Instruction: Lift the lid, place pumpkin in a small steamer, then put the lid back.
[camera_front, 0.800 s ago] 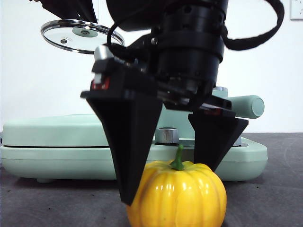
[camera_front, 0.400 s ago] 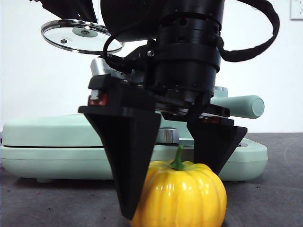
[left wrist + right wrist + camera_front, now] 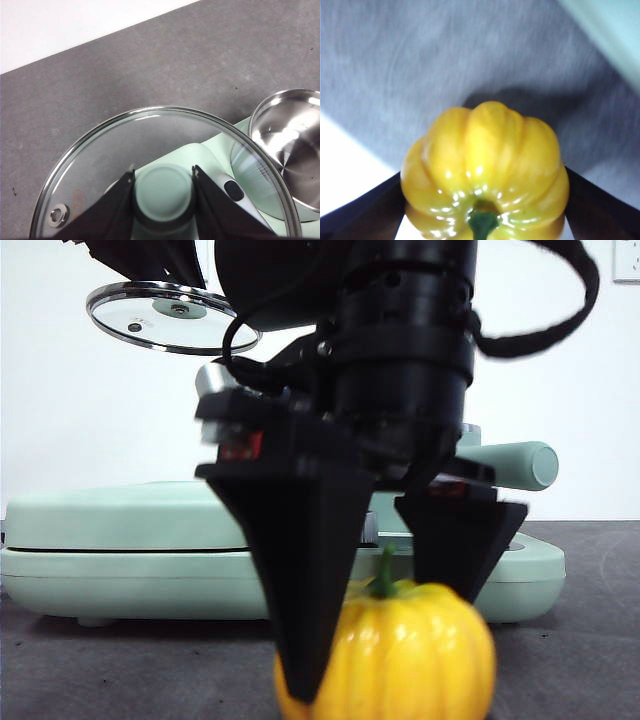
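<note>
The right gripper [image 3: 385, 640] hangs big and dark over the near part of the table, its two black jaws spread about as wide as the pumpkin [image 3: 400, 655] and set down either side of it. In the right wrist view the jaws [image 3: 485, 200] flank the fruit's widest ribs at its flanks; whether they press on it or stand just clear cannot be told, and the frame is blurred. The pumpkin sits low between the jaw tips, near the front edge of the grey table [image 3: 580, 660], with bare table to both sides of the gripper. Behind the gripper runs the wide mint-green base [image 3: 120, 560], and the small steamer's stub handle [image 3: 520, 465] sticks out sideways past the gripper's wrist; the pot body itself is mostly hidden behind the arm.

The pumpkin is glossy yellow with rounded ribs and a short curved green stem [image 3: 482, 222] rising between the jaws.

The left gripper [image 3: 163, 195] is closed on the mint-green knob [image 3: 163, 192] of the lid [image 3: 100, 150], one jaw on each side of it, holding the lid aloft. In the front view the lid [image 3: 172, 317] hangs high, tilted slightly, well apart from the right gripper's jaws. Under the left gripper, through and beside the glass, the small steamer [image 3: 292, 145] shows its open shiny interior, uncovered, off to one side of the lid's chrome rim.
</note>
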### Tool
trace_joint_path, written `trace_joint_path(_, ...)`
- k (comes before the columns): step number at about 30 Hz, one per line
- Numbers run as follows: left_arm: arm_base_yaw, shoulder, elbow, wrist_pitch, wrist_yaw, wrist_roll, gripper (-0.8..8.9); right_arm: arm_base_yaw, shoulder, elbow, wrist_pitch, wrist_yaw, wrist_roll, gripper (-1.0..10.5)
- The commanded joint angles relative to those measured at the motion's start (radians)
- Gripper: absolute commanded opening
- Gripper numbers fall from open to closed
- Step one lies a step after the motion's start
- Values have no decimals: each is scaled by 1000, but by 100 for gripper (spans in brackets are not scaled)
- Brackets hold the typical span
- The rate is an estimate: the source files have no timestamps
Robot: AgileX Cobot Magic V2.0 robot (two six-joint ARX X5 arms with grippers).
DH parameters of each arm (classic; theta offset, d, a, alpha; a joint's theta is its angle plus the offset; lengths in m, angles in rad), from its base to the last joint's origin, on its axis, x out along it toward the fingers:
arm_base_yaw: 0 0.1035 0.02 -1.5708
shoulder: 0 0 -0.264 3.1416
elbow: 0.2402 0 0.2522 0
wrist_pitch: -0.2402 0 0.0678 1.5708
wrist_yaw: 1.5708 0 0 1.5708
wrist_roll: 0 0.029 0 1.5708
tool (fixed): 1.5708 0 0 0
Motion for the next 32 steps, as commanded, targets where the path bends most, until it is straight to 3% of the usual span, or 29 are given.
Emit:
trace_joint_path(1,-2,-7,25,23,-1,0,15,-6,18,83,-79,-7,-17,357)
trace_joint_path(9,-2,-7,25,25,-1,-1,15,-88,18,378,-309,82,-119,358)
trace_joint_path(20,-3,-7,25,24,0,-8,15,-295,55,730,-344,78,-226,358)
trace_joint_path(32,-5,-7,25,27,0,-19,15,-465,292,958,-390,67,-295,358)
